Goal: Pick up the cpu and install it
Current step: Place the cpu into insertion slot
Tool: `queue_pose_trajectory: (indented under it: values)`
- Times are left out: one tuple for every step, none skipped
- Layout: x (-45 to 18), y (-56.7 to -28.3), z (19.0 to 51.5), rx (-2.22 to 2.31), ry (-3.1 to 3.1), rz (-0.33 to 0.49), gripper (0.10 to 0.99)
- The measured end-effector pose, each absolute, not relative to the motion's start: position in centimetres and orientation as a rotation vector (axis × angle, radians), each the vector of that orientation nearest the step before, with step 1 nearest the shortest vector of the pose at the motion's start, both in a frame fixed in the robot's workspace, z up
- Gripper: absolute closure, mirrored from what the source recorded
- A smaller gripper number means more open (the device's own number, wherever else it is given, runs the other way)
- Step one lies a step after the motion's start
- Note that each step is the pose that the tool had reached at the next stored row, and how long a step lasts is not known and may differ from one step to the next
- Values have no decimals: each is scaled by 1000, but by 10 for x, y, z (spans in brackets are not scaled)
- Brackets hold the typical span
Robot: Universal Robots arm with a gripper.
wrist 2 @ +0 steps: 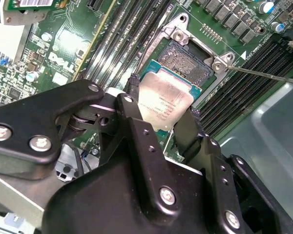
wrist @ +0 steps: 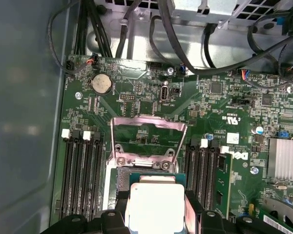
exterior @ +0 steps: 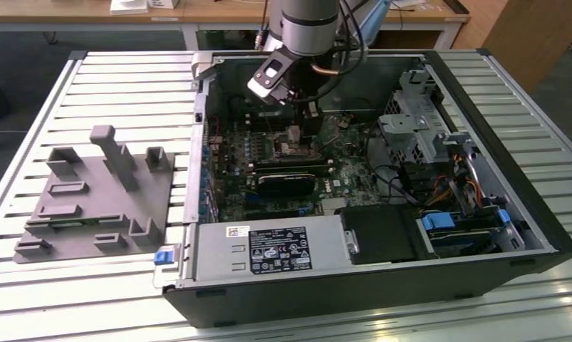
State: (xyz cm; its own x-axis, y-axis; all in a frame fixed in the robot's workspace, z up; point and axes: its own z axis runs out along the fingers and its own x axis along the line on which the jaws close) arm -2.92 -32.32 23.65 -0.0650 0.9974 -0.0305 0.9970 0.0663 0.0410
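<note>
Already the pick-up half of the job looks done: in the second wrist view the gripper [wrist 2: 161, 109] is clamped on the cpu [wrist 2: 167, 97], its black fingers [wrist 2: 185, 130] pressing on two opposite edges with the pale metal top showing between them. The chip hangs just over the near edge of the open socket [wrist 2: 188, 62], partly overlapping it and seemingly a little tilted. By my reading it is not yet seated, though I cannot tell whether one corner already touches. In the first wrist view the metal load frame [wrist: 149, 120] stands flipped up behind the socket. A thin lever [wrist 2: 263, 74] juts out to one side in the second wrist view, so the socket is ready and unlatched. Placing the chip flat and closing the frame over it are what remains, as far as I can judge. The green motherboard [wrist: 219, 105] around it is crowded, with long memory slots [wrist: 80, 170] flanking the socket on both sides. In the exterior view the arm [exterior: 310, 25] reaches down into an open computer case [exterior: 362, 299] lying on its side, with a labelled power supply [exterior: 266, 249] along its near wall. The case rests on a pale slatted metal table [exterior: 124, 78]. A grey plastic fixture [exterior: 95, 199] with upright posts sits on the same table toward the exterior view's left, well apart from the gripper. Beyond the table are wooden desks [exterior: 219, 14].
</note>
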Motion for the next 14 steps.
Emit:
queue_pose_trajectory:
  values:
    - [-30,-323,236,2113,2256,14,553]
    - [-31,-323,235,2113,2256,14,553]
    - [-32,-322,235,2113,2256,14,553]
    - [-33,-322,234,2113,2256,14,553]
    - [-34,-322,233,2113,2256,14,553]
    - [-34,-321,233,2113,2256,14,553]
    - [-34,-321,232,2114,2255,14,553]
    - [-34,-320,231,2116,2253,14,553]
    - [-34,-319,230,2119,2250,14,553]
    - [-34,-319,229,2121,2248,14,553]
    - [-35,-318,228,2123,2247,14,553]
    - [-35,-318,227,2123,2247,14,553]
    - [-35,-318,225,2123,2247,13,553]
    - [-35,-318,224,2123,2246,14,553]
